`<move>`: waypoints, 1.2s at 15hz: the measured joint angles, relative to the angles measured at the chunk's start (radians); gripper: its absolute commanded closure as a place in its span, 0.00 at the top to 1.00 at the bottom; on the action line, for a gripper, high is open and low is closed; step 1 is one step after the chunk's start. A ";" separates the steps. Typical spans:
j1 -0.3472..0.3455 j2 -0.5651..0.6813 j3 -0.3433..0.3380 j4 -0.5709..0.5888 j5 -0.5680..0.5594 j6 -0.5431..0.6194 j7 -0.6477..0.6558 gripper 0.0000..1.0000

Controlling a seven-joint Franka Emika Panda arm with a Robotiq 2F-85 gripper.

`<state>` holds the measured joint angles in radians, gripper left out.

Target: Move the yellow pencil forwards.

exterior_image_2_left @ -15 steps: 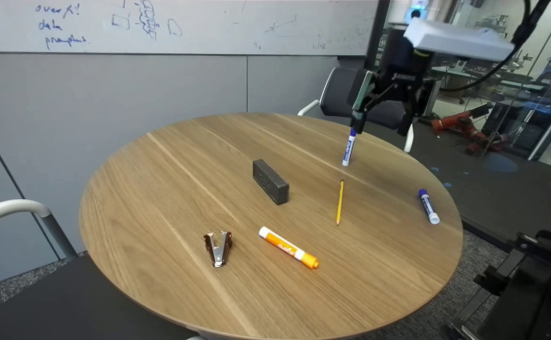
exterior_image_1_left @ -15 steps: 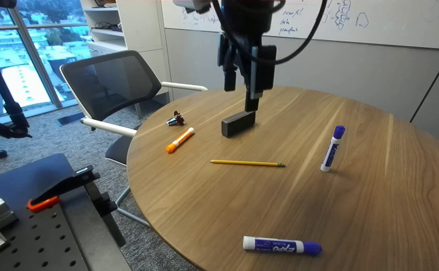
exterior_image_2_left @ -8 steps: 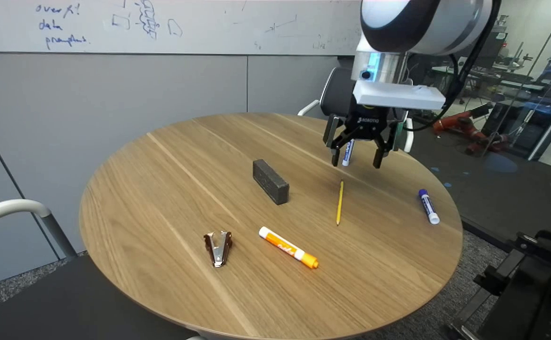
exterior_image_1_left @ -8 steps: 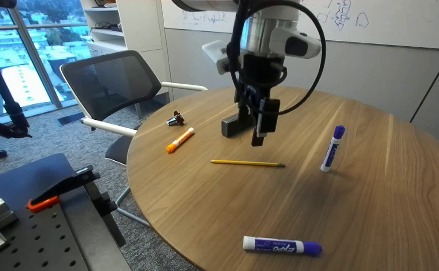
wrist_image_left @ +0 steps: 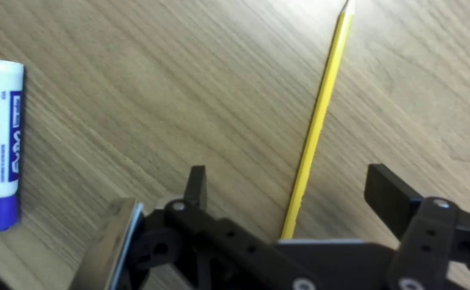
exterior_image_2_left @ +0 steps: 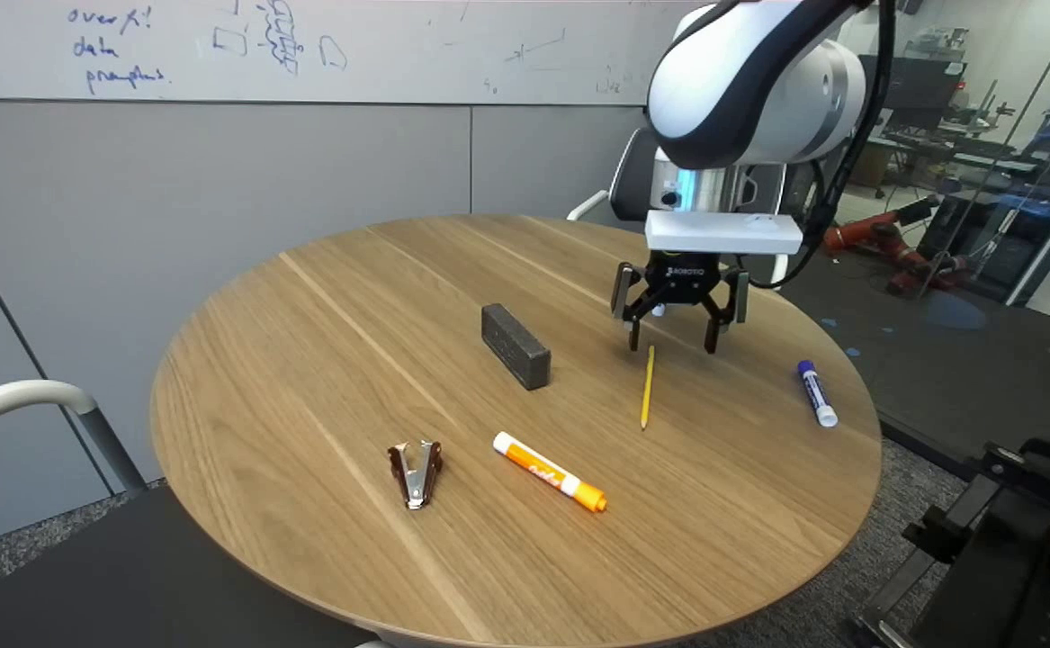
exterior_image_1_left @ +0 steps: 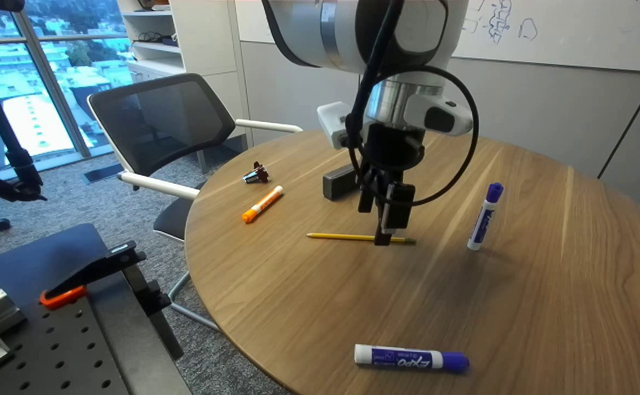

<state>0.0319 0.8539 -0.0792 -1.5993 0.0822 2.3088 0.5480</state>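
Note:
The yellow pencil (exterior_image_1_left: 337, 236) lies on the round wooden table (exterior_image_1_left: 309, 296); it also shows in an exterior view (exterior_image_2_left: 648, 391). My gripper (wrist_image_left: 288, 177) is open and empty, pointing down above the pencil's eraser-end half. In the wrist view the pencil (wrist_image_left: 319, 117) runs up between the two spread fingers, touching neither, and its eraser end is hidden by the gripper body. The gripper shows in both exterior views (exterior_image_1_left: 373, 225) (exterior_image_2_left: 673, 346); in an exterior view a finger crosses in front of the pencil. The exact height above the table is hard to tell.
A dark block (exterior_image_2_left: 516, 346) lies close behind the gripper. An orange marker (exterior_image_1_left: 262, 204) and a staple remover (exterior_image_2_left: 416, 474) lie beyond the pencil's tip. A white-and-blue marker (exterior_image_1_left: 481, 219) appears upright; another (wrist_image_left: 4, 141) lies near the table edge.
My gripper has come down from high above the table to over the pencil, and has turned and levelled. The jaws stay open. The pencil and the other objects have not moved.

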 measured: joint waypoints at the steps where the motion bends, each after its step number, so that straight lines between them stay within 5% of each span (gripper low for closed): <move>1: 0.001 0.016 0.000 0.016 0.000 -0.002 0.007 1.00; 3: 0.004 0.048 0.000 0.047 0.001 -0.006 0.020 1.00; 4: 0.007 0.061 0.000 0.060 0.001 -0.007 0.027 0.92; 5: 0.009 0.075 0.000 0.072 0.001 -0.008 0.033 0.74; 14: 0.012 0.132 -0.001 0.172 0.008 -0.064 0.076 0.05; 18: 0.011 0.138 -0.006 0.196 0.008 -0.085 0.090 0.02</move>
<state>0.0434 0.9921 -0.0856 -1.4034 0.0905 2.2234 0.6383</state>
